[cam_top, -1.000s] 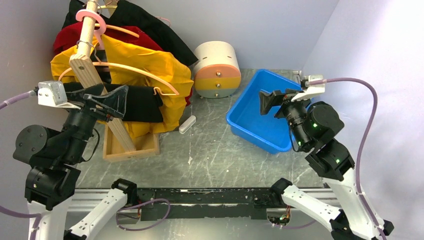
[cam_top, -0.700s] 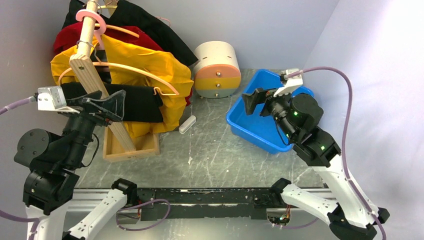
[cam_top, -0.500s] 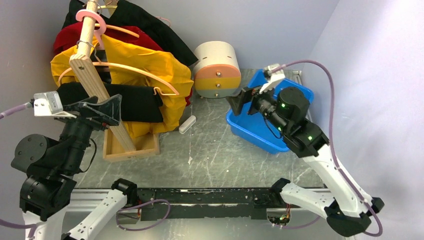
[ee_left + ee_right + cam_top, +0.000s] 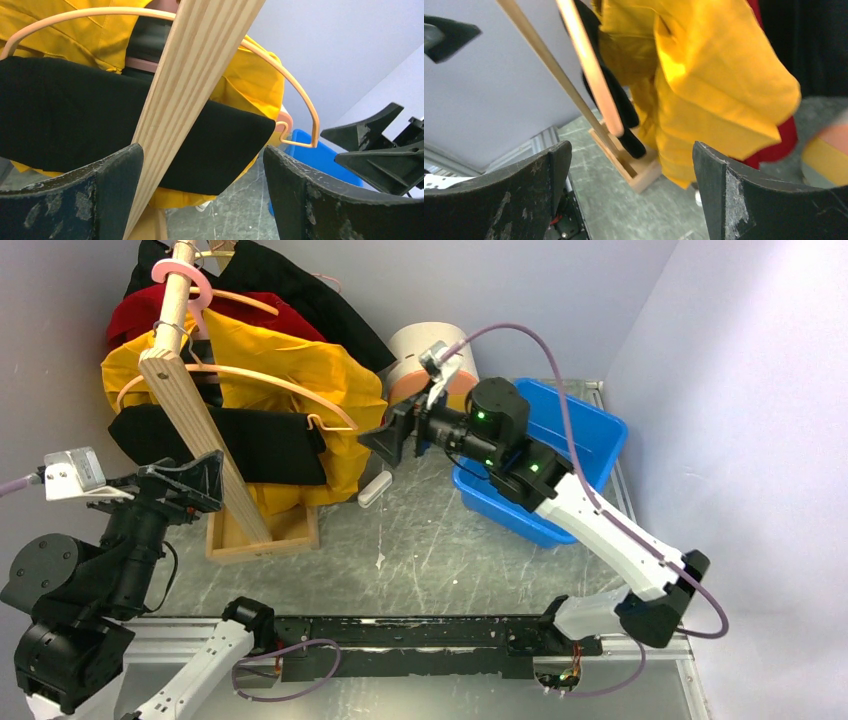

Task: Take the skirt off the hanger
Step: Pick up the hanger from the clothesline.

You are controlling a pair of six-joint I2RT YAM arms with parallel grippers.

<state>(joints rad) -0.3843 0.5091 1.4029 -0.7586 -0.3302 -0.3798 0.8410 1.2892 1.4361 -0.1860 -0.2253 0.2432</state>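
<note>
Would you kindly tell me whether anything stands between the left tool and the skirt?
Yes: the slanted wooden post crosses right in front of the open left tool, between it and the black skirt.

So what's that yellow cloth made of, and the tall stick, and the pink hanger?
The yellow cloth looks like thin, matte woven fabric, because it folds and creases softly. The tall stick looks like bare pale wood, with grain lines showing. The pink hanger is smooth and evenly coloured, so it's probably plastic, or maybe coated wire.
</note>
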